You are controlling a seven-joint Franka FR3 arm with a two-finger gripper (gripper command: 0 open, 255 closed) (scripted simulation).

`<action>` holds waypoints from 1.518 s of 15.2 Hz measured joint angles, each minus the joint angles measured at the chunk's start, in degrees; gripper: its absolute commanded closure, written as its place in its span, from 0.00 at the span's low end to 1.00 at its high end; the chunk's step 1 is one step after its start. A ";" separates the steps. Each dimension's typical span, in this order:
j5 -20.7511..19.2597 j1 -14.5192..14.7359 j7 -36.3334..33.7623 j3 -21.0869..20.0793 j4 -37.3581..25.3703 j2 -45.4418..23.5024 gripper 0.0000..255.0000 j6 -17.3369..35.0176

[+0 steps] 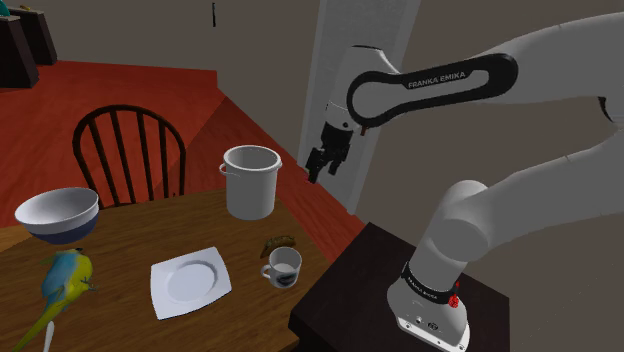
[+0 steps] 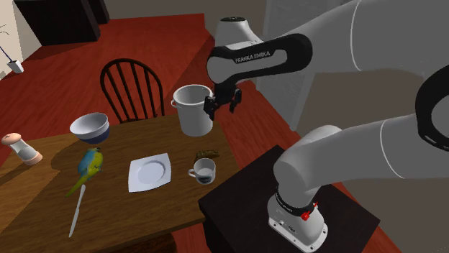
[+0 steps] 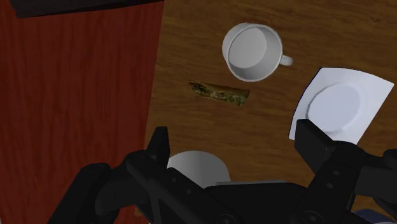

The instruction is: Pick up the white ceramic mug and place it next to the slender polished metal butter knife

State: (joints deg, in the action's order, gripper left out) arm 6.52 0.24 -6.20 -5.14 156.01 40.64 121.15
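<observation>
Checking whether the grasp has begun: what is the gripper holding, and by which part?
Nothing. The gripper hangs open in the air; the white mug stands untouched on the table.

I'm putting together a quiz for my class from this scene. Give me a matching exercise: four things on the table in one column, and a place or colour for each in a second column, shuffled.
1 mug
2 bowl
3 knife
4 pot

a white with a dark blue base
b just beside the square plate
c lying flat by the parrot figure
d nearest the open gripper

Pairs: 1-b; 2-a; 3-c; 4-d
</observation>
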 measured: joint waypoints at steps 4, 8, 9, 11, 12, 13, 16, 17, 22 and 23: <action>1.04 0.67 -0.61 -1.33 4.34 -5.15 0.00 8.99; 2.34 1.64 -1.67 -3.13 7.54 -13.10 0.00 19.65; 2.40 1.57 -1.55 -3.24 7.72 -15.29 0.00 21.92; 2.81 1.79 -1.72 -3.81 8.63 -20.17 0.00 27.41; 3.07 2.00 -1.94 -4.15 9.29 -22.18 0.00 29.97; 2.96 1.94 -2.27 -4.50 8.69 -24.95 0.00 32.10; 2.59 1.94 -3.30 -5.49 8.68 -33.60 0.00 40.31; 2.10 1.95 -4.03 -5.81 8.55 -36.22 0.00 42.69; -2.61 2.66 -8.16 -4.94 6.63 -47.33 0.00 51.59; -3.21 3.02 -8.66 -4.51 6.37 -48.51 0.00 52.51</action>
State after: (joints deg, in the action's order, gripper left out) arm 3.31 3.26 -14.85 -9.66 162.38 -7.87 173.67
